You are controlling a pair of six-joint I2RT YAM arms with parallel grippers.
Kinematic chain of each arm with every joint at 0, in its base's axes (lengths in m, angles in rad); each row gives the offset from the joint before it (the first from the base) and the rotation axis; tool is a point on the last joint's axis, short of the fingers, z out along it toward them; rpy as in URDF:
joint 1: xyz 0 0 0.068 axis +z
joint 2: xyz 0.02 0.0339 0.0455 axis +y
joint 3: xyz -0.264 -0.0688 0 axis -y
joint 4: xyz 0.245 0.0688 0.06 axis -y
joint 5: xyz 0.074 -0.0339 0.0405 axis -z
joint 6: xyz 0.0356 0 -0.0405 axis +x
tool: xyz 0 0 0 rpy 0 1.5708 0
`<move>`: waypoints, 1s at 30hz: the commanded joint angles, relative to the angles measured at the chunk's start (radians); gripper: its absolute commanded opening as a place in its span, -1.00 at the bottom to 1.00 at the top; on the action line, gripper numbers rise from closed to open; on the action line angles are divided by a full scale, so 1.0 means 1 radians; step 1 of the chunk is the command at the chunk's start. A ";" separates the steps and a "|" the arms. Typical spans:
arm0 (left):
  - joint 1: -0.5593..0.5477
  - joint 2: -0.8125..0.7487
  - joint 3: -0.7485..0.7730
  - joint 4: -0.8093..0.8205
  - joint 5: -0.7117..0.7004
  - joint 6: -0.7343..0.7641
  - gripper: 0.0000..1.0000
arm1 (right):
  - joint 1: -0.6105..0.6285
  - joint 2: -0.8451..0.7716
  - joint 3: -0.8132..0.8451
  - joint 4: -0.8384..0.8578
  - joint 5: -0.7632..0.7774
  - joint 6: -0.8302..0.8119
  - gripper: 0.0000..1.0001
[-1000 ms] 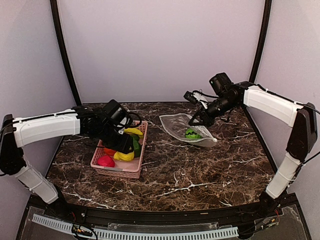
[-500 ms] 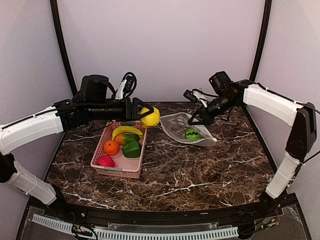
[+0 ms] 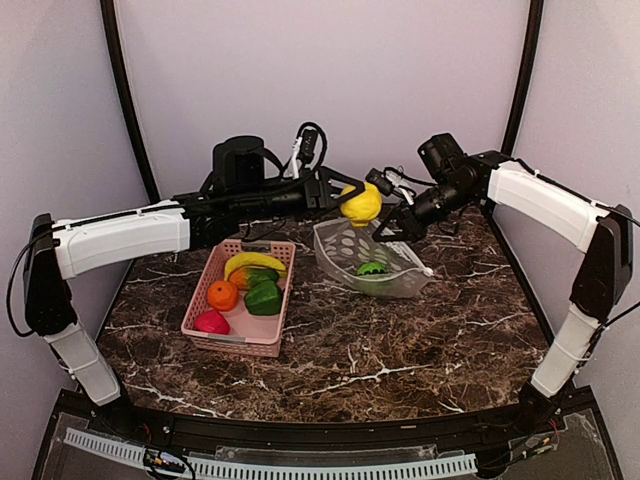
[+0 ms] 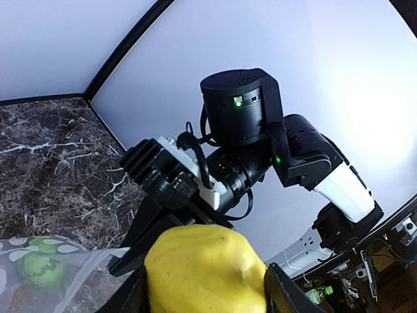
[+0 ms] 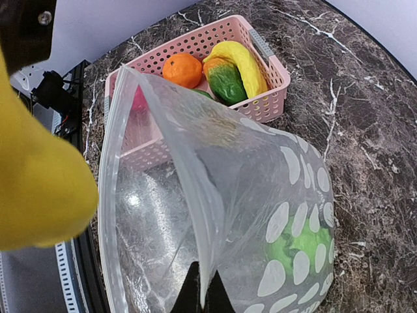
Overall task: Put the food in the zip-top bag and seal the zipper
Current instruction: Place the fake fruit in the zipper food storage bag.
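Observation:
My left gripper (image 3: pixel 345 198) is shut on the yellow lemon-like piece (image 3: pixel 360 204), holding it in the air just above the open mouth of the zip-top bag (image 3: pixel 372 262). The piece fills the bottom of the left wrist view (image 4: pixel 205 270). My right gripper (image 3: pixel 385 232) is shut on the bag's upper zipper edge (image 5: pixel 199 257) and lifts it, so the mouth gapes toward the left. A green piece (image 3: pixel 372 268) lies inside the bag (image 5: pixel 296 244). The banana (image 3: pixel 255 263), orange (image 3: pixel 223 295), green piece (image 3: pixel 263 297) and magenta-red piece (image 3: pixel 211 322) lie in the basket.
The pink slotted basket (image 3: pixel 250 340) stands on the marble table left of the bag, and shows behind the bag in the right wrist view (image 5: pixel 273 98). Black frame posts and pale walls ring the table.
My left arm rose out of the basket with the yellow piece and carried it right to above the bag. My right gripper lifted the bag's edge, opening the mouth wider.

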 commanded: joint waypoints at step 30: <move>-0.023 0.087 0.014 -0.252 -0.303 0.169 0.09 | 0.008 -0.005 0.039 -0.011 -0.048 0.023 -1.00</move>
